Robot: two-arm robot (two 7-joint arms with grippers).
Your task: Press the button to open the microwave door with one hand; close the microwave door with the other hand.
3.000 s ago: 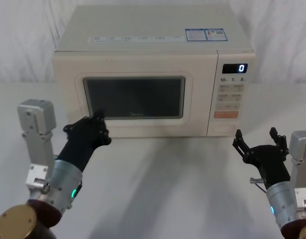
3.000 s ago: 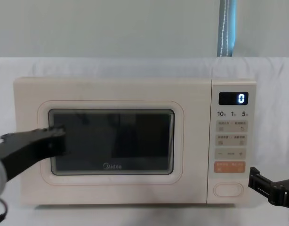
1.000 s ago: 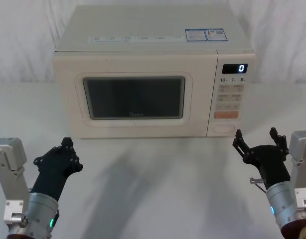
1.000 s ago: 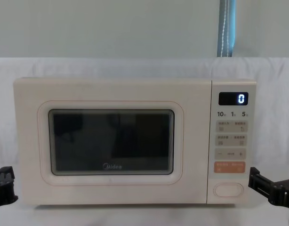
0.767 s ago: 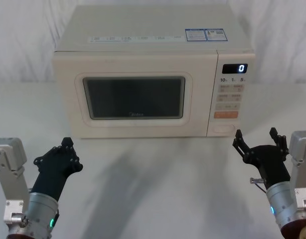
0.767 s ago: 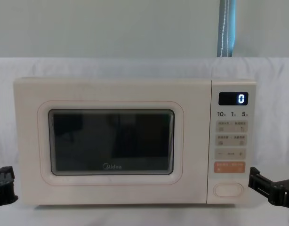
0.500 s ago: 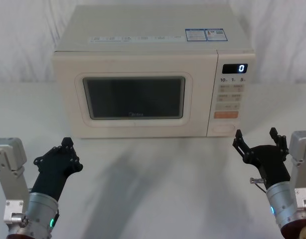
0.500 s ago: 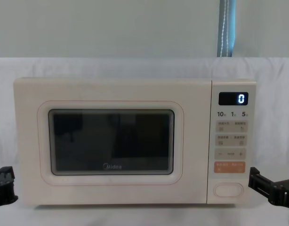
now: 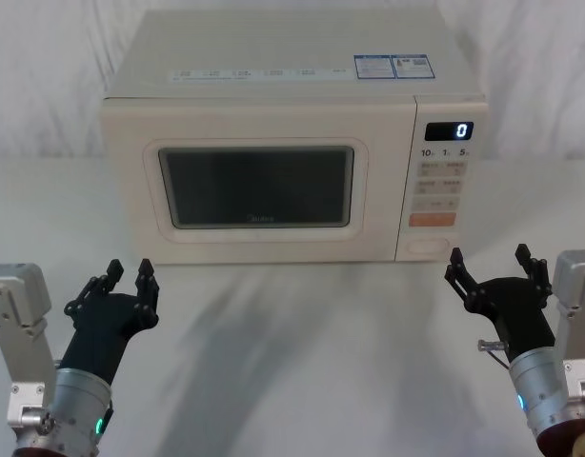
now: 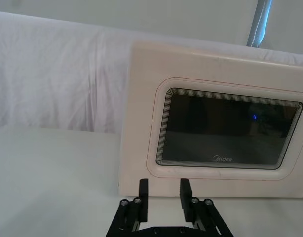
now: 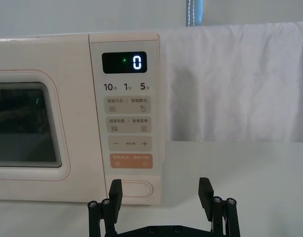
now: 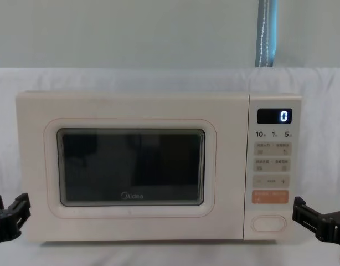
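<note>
The microwave door (image 9: 254, 186) sits flush and shut on the cream oven at about 12 o'clock on the counter (image 9: 312, 352), its dark window facing the robot. The button (image 9: 427, 245) is at the bottom of the control panel, just below the orange key (image 9: 433, 219) (the display (image 9: 449, 131) above reads 0). The left end effector (image 9: 127, 282) hovers at about 8 o'clock, apart from the door, fingers spread partway with nothing between them. The right end effector (image 9: 491, 263) hovers at about 4 o'clock, just in front of the button's corner, jaws wide apart and holding nothing.
</note>
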